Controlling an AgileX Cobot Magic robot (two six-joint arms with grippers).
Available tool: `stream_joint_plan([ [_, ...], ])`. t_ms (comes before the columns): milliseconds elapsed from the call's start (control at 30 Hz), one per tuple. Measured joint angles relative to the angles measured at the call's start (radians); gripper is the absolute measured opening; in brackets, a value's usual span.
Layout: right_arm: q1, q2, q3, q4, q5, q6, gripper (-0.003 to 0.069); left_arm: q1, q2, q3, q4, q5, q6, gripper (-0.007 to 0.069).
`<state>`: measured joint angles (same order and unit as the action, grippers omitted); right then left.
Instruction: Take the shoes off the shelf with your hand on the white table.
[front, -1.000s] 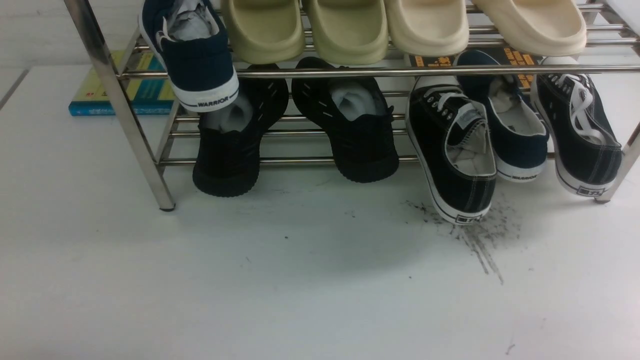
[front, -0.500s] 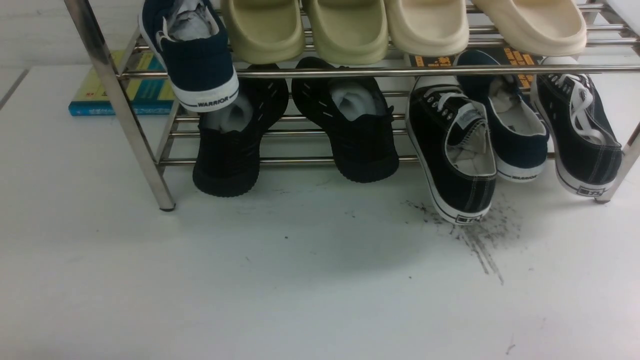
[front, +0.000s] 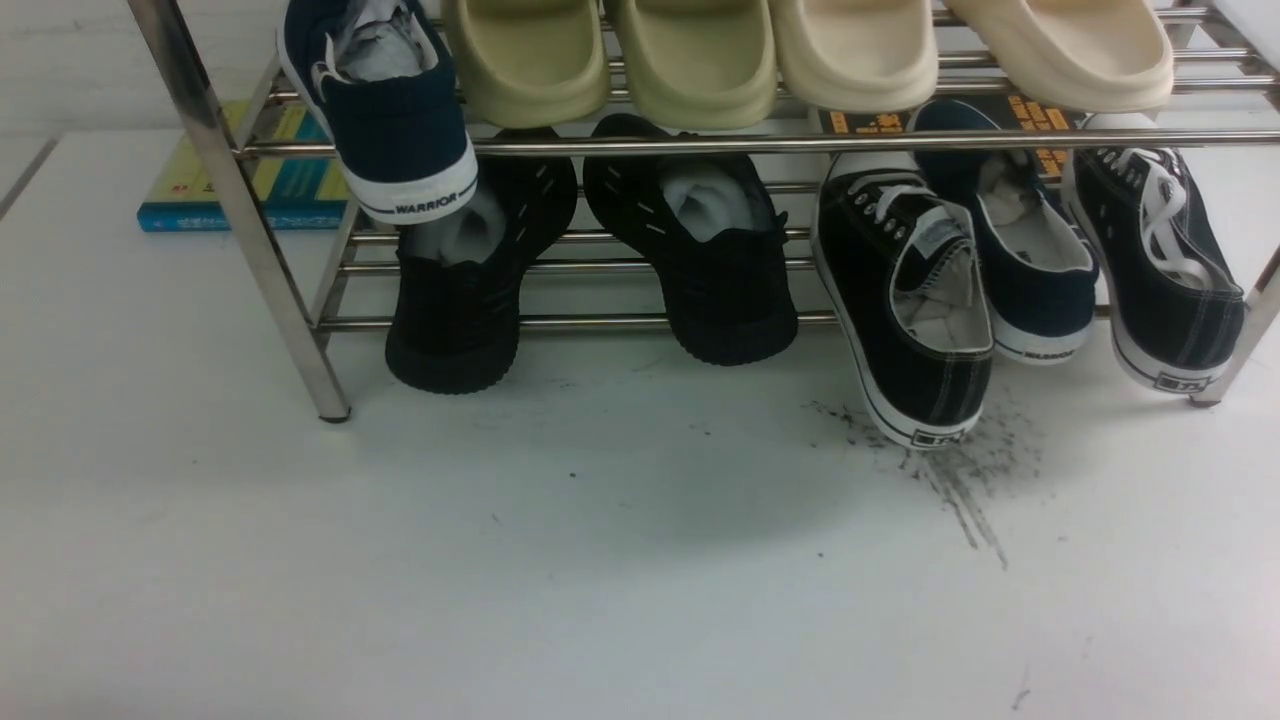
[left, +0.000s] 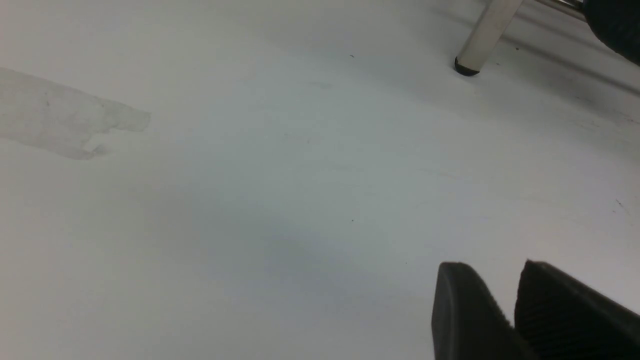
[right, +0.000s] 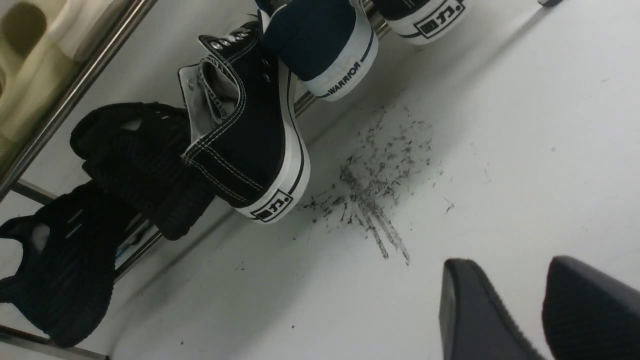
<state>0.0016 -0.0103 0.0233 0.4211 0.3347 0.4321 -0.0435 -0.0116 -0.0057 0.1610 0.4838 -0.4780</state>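
"Front view?"
"Black sneakers (front: 865, 270), one pair, lower shelf (front: 590, 322). Probably light; soft canvas, firmer soles."
"Left wrist?"
"Left gripper (left: 495, 295): part open."
"Right wrist?"
"Right gripper (right: 515, 295): fingers apart, nothing between. Best hold: stiff heel."

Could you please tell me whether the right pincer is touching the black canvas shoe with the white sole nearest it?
Apart: the right wrist view shows bare table between the right pincer and that shoe.

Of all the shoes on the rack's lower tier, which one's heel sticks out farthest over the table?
The black canvas shoe left of the lower navy one; its heel hangs beyond the others'.
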Motion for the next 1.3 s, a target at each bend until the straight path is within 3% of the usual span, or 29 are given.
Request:
stream_joint_plan([
  [267, 0.000, 0.053, -0.229, -0.063, 0.048, -0.147, 0.0225, 0.000, 0.000, 0.000, 0.000, 0.000, 0.000, 0.0195],
  [367, 0.000, 0.147, -0.337, -0.129, 0.112, -0.187, 0.0181, 0.000, 0.000, 0.000, 0.000, 0.000, 0.000, 0.0195],
  [567, 0.000, 0.507, -0.603, -0.350, 0.448, -0.210, -0.0004, 0.000, 0.000, 0.000, 0.000, 0.000, 0.000, 0.0195],
  [733, 0.000, 0.796, -0.767, -0.402, 0.563, -0.210, -0.0013, 0.000, 0.000, 0.000, 0.000, 0.000, 0.000, 0.0195],
  [933, 0.000, 1.026, -0.895, -0.399, 0.493, -0.210, 0.0009, 0.000, 0.000, 0.000, 0.000, 0.000, 0.000, 0.0195],
  [1100, 0.050, 1.202, -1.019, -0.395, 0.432, -0.285, 0.0083, 0.000, 0.000, 0.000, 0.000, 0.000, 0.000, 0.0195],
  [1300, 0.127, 1.369, -1.166, -0.411, 0.436, -0.391, 0.0248, 0.000, 0.000, 0.000, 0.000, 0.000, 0.000, 0.0195],
])
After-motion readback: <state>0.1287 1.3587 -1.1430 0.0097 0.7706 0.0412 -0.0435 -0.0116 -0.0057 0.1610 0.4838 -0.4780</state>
